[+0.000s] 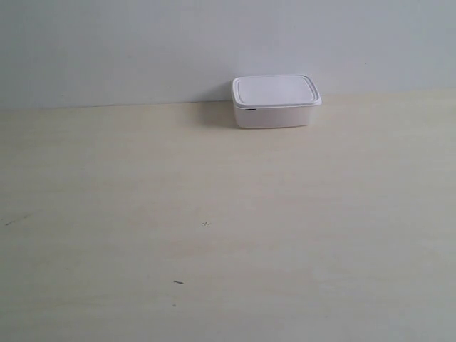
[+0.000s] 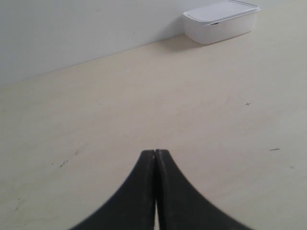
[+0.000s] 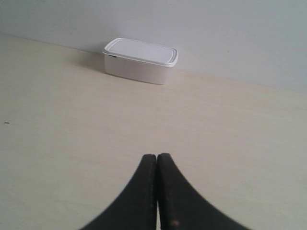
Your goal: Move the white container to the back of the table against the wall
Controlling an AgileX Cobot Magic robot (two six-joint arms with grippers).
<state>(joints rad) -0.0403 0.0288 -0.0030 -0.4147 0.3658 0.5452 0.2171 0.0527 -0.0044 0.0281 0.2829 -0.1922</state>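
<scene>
So the white container [image 1: 276, 101] sits way at the back of the bench [image 1: 214, 235], right up by the wall [image 1: 142, 50], flat lid [image 1: 274, 90] on. Its long side runs along the wall. Whether the back edge actually touches the wall or just sits beside it, none of the views really settles, but it looks close enough that the job reads as pretty much done.

Neither arm shows in the exterior view at all. The left tool [image 2: 155, 152] has its two fingers pressed together with nothing between them, hovering over bare bench. Same deal for the right tool [image 3: 157, 155]: pinched closed on nothing.

Both are well apart from the box. From the right wrist view the container [image 3: 140, 61] lies more or less straight ahead of the tool, broad side facing it. From the left wrist view the container [image 2: 220, 21] is off at an angle, across the bench. Best guess: the right arm is nearer and better lined up if a last nudge toward the wall is needed.
</scene>
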